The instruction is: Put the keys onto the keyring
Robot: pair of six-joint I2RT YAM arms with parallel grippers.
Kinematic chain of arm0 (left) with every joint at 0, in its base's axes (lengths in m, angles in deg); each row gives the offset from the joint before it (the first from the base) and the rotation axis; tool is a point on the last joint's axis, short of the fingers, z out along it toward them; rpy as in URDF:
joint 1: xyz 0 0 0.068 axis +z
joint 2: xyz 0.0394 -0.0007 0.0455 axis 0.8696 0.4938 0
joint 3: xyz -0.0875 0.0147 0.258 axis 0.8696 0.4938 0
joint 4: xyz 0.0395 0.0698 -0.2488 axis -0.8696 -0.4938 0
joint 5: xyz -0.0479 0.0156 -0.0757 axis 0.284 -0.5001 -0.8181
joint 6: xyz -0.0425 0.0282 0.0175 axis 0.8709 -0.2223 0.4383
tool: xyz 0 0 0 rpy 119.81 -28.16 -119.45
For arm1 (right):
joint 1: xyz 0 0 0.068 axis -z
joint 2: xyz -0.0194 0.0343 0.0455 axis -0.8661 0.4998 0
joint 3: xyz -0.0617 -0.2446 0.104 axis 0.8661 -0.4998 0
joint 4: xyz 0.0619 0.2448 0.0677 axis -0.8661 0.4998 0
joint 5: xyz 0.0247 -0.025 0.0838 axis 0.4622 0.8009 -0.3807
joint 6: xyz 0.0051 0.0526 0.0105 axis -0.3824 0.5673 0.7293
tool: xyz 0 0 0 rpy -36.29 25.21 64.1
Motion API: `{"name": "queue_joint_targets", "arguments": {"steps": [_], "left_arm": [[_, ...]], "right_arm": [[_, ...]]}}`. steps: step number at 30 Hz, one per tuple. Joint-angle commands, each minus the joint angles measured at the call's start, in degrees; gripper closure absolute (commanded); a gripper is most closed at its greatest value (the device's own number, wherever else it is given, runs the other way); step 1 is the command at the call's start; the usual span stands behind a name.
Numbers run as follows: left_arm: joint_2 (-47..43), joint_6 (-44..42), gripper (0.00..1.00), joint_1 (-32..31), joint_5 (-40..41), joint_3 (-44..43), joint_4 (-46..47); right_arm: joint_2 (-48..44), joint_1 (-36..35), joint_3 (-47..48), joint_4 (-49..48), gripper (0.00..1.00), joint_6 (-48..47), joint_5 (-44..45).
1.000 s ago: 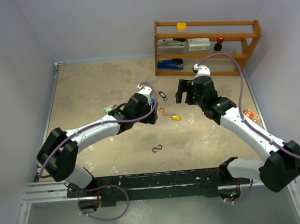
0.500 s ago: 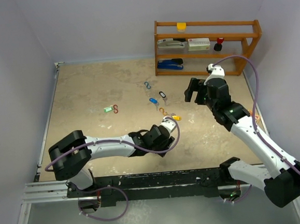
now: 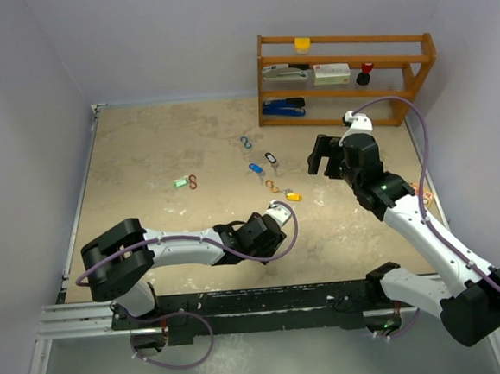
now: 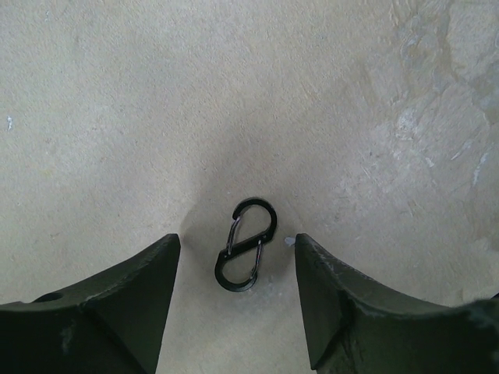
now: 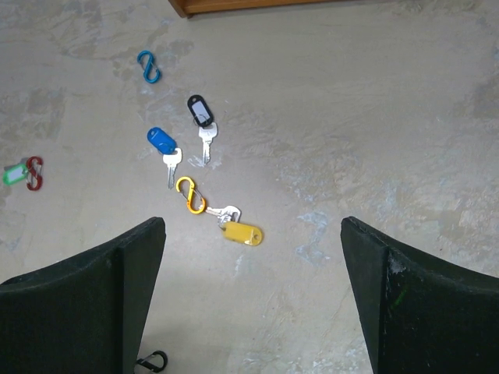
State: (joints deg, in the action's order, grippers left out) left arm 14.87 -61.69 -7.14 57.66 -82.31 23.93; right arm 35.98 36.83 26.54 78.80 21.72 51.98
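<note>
The keys lie apart mid-table: a black tag with a key, a blue tag with a key, a yellow tag whose key lies by an orange S-hook, and a green tag beside a red hook. A black S-hook lies flat between the open fingers of my left gripper, which is low over the table near the front. My right gripper is open and empty, held above the table right of the keys.
A blue S-hook lies behind the keys. A wooden shelf with a stapler and small boxes stands at the back right. An orange-and-white object lies by the right wall.
My left arm has swung from beside the keys to the front of the table, over the black S-hook. My right gripper has drifted a little to the right.
</note>
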Motion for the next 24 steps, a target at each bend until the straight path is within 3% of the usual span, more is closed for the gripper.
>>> {"name": "queue_joint_targets", "arguments": {"steps": [1, 7, 17, 20, 24], "left_arm": [[-2.0, -2.0, 0.45, -0.2, -0.6, 0.7, 2.9], [-1.8, -2.8, 0.54, -0.1, -1.8, 0.9, 2.2], [-0.5, -3.4, 0.56, -0.1, -2.3, 0.6, 1.8], [0.9, -3.4, 0.66, -0.1, -2.3, -0.2, 1.8], [2.9, -3.2, 0.9, -0.1, -2.2, -1.2, 1.4]], "right_arm": [[-1.2, 0.3, -0.7, -1.3, 0.04, -0.3, 0.5], [-1.8, 0.3, -0.8, -1.3, 0.04, -0.3, 0.5], [-2.0, 0.3, -0.9, -1.5, 0.04, -0.4, 0.4], [-2.2, 0.3, -1.0, -1.5, 0.03, -0.5, 0.4], [-2.5, 0.3, -1.2, -1.6, 0.04, -0.7, 0.8]]}}
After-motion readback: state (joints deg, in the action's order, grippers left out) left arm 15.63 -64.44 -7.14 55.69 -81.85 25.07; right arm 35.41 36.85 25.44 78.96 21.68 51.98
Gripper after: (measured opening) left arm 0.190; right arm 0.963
